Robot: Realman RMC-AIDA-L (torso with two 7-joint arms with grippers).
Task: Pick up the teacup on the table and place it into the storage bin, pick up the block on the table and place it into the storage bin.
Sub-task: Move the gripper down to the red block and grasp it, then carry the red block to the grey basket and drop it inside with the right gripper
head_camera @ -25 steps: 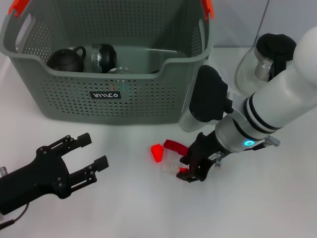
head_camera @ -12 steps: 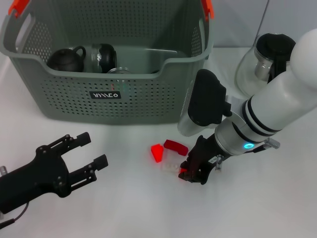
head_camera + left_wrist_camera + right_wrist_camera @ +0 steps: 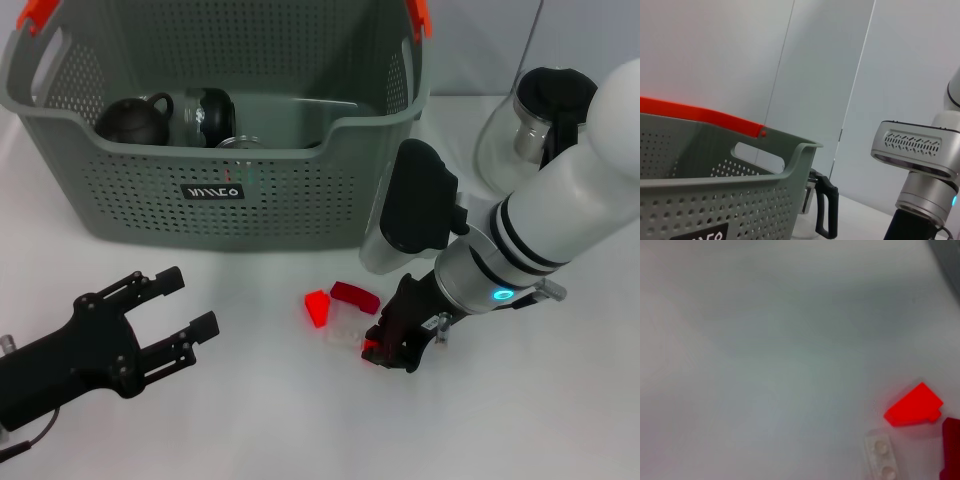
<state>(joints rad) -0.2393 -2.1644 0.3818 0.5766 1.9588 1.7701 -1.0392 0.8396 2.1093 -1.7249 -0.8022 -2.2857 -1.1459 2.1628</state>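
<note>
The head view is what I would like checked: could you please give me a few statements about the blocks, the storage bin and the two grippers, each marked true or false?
1. The bright red block lies on the table in front of the storage bin. True.
2. The storage bin is empty. False: a dark teapot and other items lie inside.
3. The right gripper is down at the table beside the blocks. True.
4. The left gripper holds a block. False: it is open and holds nothing, off to the left.
5. The glass pot stands inside the bin. False: it stands outside, to the right.
</note>
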